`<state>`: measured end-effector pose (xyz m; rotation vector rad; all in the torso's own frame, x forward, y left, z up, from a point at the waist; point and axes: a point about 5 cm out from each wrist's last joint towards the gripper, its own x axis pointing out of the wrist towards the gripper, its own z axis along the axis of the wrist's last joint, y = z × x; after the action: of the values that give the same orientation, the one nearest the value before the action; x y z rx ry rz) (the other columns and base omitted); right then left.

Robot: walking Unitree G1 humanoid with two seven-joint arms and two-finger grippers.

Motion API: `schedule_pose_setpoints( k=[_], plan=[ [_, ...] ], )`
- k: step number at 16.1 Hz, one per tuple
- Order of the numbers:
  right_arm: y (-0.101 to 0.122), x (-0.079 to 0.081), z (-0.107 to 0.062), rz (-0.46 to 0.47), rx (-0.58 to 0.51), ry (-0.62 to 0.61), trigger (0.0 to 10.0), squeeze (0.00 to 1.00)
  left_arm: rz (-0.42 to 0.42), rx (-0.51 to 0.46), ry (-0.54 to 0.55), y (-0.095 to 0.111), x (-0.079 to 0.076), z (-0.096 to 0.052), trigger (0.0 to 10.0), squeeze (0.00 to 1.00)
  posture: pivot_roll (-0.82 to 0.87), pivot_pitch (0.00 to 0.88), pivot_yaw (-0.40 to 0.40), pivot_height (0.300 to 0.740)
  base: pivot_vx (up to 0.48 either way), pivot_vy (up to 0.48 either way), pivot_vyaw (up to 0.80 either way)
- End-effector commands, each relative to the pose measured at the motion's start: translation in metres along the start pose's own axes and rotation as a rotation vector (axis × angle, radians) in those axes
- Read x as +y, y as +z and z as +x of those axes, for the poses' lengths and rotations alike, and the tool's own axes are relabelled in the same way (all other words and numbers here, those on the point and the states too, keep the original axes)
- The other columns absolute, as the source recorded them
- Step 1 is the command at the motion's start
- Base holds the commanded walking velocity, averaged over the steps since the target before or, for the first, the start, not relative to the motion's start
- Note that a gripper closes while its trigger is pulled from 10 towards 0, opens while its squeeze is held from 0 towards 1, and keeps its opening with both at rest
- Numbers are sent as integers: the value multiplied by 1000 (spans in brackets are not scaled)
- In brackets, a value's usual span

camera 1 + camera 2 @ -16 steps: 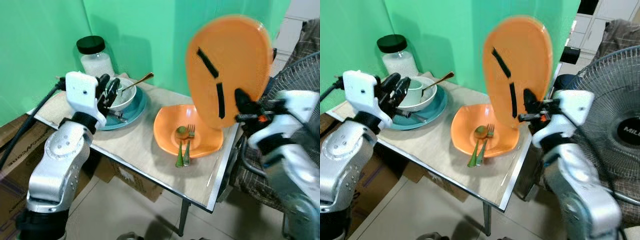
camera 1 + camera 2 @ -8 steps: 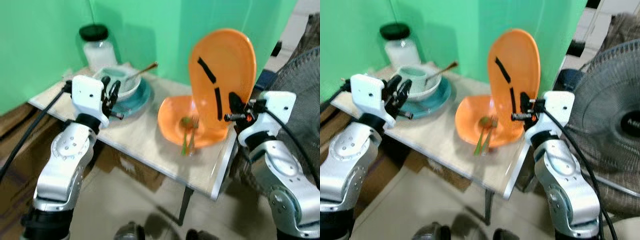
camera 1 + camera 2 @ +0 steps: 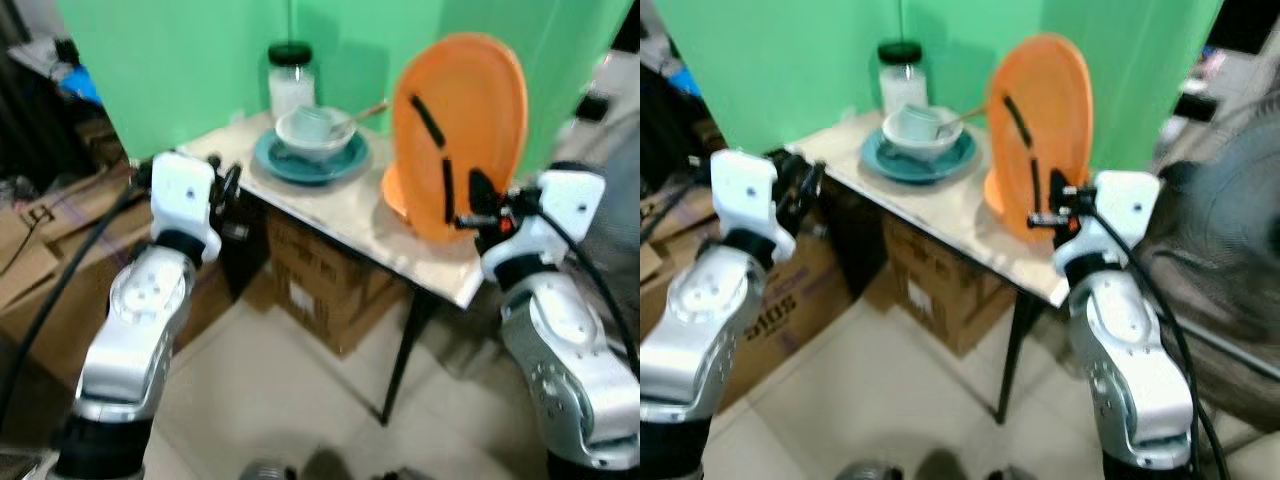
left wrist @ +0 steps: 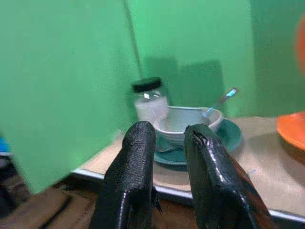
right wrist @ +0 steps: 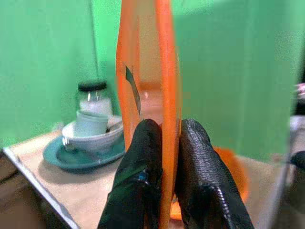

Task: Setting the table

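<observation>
My right gripper (image 3: pixel 478 205) is shut on the lower rim of a large orange plate (image 3: pixel 460 110), holding it upright on edge over the table's right end. In the right wrist view the plate (image 5: pixel 164 57) stands between the two pads. An orange bowl (image 3: pixel 393 192) lies on the table behind it, mostly hidden. A teal plate (image 3: pixel 300 165) carries a white bowl (image 3: pixel 315 130) with a cup and a spoon. My left gripper (image 3: pixel 225 195) hangs off the table's left front edge, its fingers (image 4: pixel 138 143) narrowly open with nothing between them.
A glass jar (image 3: pixel 290 85) with a black lid stands at the back of the small table (image 3: pixel 340 205), against a green backdrop. Cardboard boxes (image 3: pixel 330 300) sit under the table and more boxes (image 3: pixel 40 250) at the left. A fan (image 3: pixel 1240 200) stands at the right.
The camera has drawn back and the table now sits farther away. The right gripper still holds the plate upright. The left gripper, formerly by the bowl, is now clear of the table edge.
</observation>
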<state>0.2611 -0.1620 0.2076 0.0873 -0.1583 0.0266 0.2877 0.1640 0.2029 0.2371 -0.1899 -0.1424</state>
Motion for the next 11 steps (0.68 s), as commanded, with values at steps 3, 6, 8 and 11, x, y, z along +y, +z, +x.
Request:
schedule_pose_setpoints(
  k=[3, 6, 8, 11],
  plan=[
    [22, -9, 0, 17, -129, -60, 10000, 0, 26, -41, 58, 4, 1, 5, 10000, 0, 31, 0, 34, 740, 0, 0, -323],
    [22, -17, -2, 18, -149, -127, 10000, 0, -37, -62, 231, 4, 11, 9, 10000, 0, 31, 0, 38, 740, 0, 0, -669],
    [19, -20, -3, -1, -132, -156, 10000, 0, -76, -22, 152, 0, 4, 7, 10000, 0, 26, 0, 42, 740, 0, 0, -800],
    [2, -22, -7, -52, -21, -161, 10000, 0, -74, 23, 27, -14, -2, 3, 10000, 0, 24, 0, 45, 740, 0, 0, -800]
  ],
)
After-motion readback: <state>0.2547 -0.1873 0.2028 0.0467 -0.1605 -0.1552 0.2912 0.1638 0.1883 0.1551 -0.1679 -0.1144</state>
